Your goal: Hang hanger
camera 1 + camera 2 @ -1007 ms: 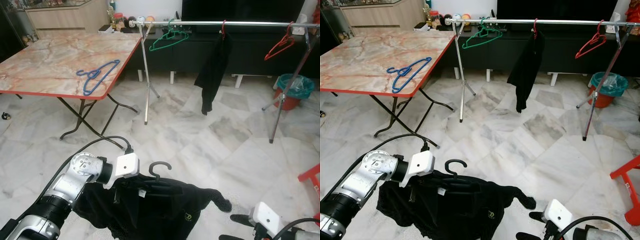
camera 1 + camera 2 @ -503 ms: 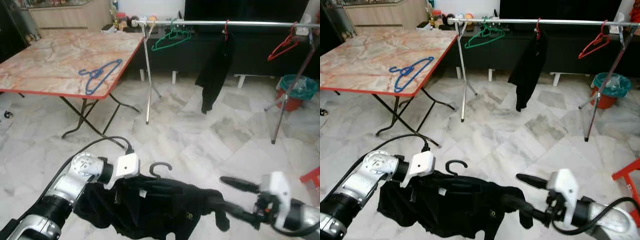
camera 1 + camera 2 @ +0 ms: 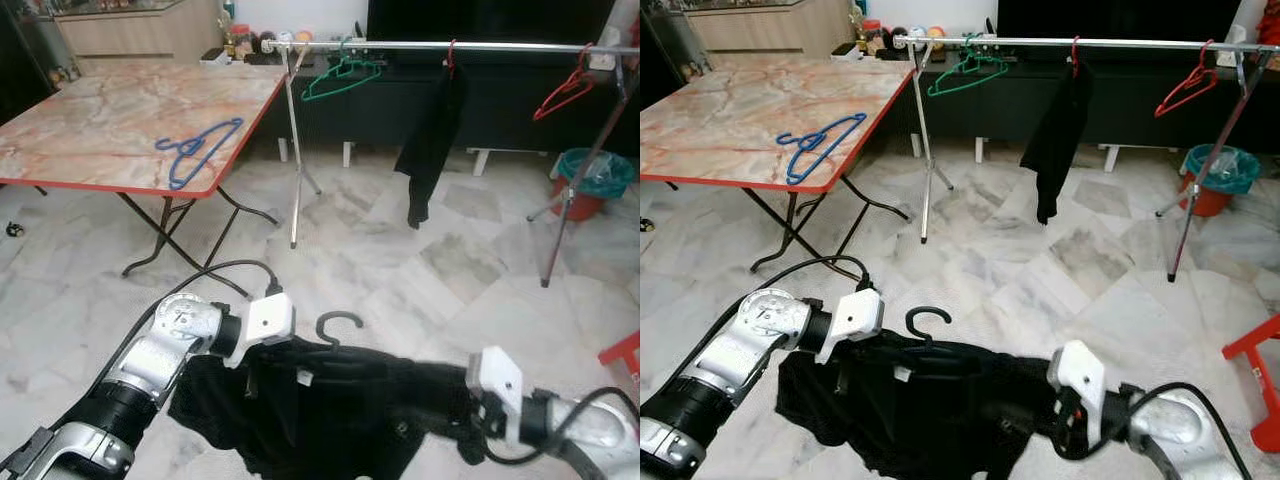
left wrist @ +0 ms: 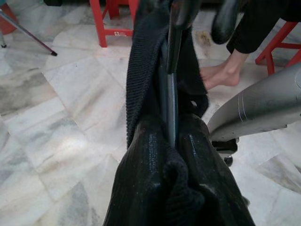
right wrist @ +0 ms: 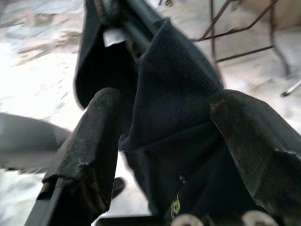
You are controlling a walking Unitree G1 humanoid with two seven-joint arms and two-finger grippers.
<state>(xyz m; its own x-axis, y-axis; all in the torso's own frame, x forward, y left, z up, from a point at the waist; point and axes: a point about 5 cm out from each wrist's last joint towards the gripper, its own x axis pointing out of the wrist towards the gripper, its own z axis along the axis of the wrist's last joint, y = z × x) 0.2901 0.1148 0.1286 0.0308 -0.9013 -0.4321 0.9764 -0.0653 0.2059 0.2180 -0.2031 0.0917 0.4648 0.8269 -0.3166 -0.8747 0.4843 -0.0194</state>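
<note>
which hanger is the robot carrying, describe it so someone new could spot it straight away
Start at the long metal rail across the back of the room, then drop to the floor in front of the robot. There the left claw grips a black hanger with a black garment on it. The others are green, red and blue.

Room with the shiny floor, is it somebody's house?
Probably a home's living room: a clothes rail with hangers, a folding table with a marble-look top, and a low dark cabinet along the wall.

Even indoor light; eye views sharp; right wrist view blurred, floor overexposed.
</note>
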